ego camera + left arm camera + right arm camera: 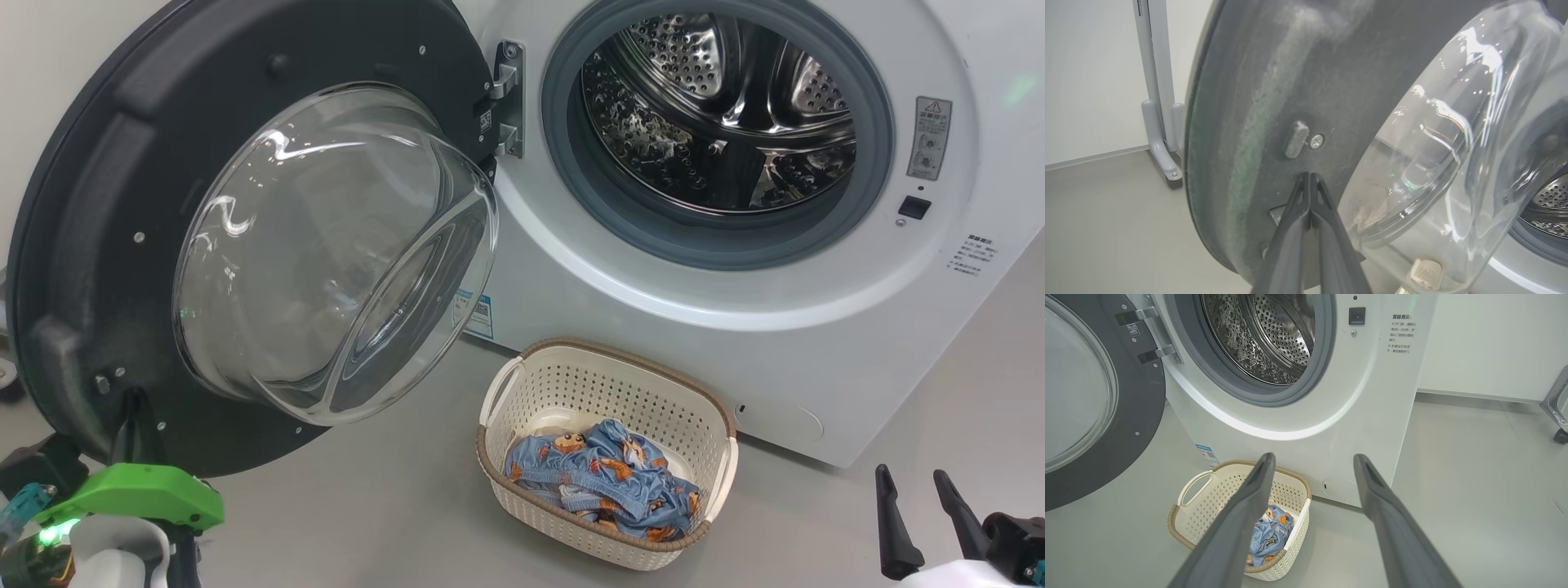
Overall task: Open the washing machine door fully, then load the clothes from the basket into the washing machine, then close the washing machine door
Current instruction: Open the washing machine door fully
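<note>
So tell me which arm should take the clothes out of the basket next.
Right, probably. The right gripper is open and free, with the basket and the clothes just ahead of it. The left gripper is shut, tips at the washing machine door.

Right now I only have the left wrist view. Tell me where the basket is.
Observer: The basket stands on the floor in front of the washing machine, below the open drum.
Operator: Report what is in it.
Observer: Light-blue printed clothes lie heaped in its bottom.
Operator: Now give me the right tool.
Observer: The right tool is open and empty, off to the basket's right, not touching it.
</note>
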### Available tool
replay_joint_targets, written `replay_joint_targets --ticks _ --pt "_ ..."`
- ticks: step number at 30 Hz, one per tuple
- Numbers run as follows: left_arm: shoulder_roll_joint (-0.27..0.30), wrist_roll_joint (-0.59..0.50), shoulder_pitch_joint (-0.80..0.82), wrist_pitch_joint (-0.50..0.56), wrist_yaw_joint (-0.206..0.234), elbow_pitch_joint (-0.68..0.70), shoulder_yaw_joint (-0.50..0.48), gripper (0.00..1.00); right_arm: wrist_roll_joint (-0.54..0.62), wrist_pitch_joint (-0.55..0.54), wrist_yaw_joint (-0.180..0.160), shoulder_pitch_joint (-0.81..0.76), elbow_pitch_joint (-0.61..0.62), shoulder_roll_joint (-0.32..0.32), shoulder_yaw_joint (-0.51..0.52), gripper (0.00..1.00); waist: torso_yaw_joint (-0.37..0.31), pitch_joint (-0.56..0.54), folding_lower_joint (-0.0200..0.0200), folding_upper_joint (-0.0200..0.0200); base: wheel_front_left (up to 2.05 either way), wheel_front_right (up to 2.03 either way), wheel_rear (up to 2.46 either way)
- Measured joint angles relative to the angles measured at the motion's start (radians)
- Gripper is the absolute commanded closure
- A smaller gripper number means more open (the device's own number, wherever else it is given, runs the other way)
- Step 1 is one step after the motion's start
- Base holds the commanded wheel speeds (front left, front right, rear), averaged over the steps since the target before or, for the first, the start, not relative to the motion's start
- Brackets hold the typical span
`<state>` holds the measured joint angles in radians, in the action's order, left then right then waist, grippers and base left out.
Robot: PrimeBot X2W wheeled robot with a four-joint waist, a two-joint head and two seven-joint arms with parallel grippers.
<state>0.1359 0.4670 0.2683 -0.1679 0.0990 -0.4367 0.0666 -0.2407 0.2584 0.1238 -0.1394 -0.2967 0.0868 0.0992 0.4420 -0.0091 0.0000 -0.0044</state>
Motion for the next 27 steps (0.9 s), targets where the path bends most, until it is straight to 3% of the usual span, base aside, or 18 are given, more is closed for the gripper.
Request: replay_joint_targets --ticks 7,11,19,25,27 --pt "-0.014 0.012 0.000 -0.017 -0.016 -0.007 0.002 1.00 -0.002 0.000 0.000 0.000 -0.001 -0.002 0.001 0.00 0.003 -0.006 0.0000 0.0000 0.00 0.00 0.00" --pt "-0.031 0.027 0.000 -0.028 -0.027 0.011 0.002 0.87 -0.002 0.000 0.000 0.000 -0.001 -0.005 0.001 0.00 0.005 -0.010 0.0000 0.0000 0.00 0.00 0.00" --pt "-0.041 0.032 -0.001 -0.040 -0.045 0.072 0.024 0.47 -0.005 0.000 0.000 0.000 -0.002 -0.010 0.000 0.00 0.004 -0.013 0.0000 0.0000 0.00 0.00 0.00" --pt "-0.045 0.032 -0.006 -0.045 -0.057 0.114 0.038 0.04 -0.005 0.000 0.000 0.000 -0.003 -0.013 -0.001 0.00 -0.002 -0.014 0.0000 0.0000 0.00 0.00 0.00" --pt "-0.047 0.032 -0.011 -0.046 -0.061 0.132 0.042 0.00 -0.005 0.000 0.000 0.000 -0.003 -0.014 -0.001 0.00 -0.005 -0.014 0.0000 0.0000 0.00 0.00 0.00"
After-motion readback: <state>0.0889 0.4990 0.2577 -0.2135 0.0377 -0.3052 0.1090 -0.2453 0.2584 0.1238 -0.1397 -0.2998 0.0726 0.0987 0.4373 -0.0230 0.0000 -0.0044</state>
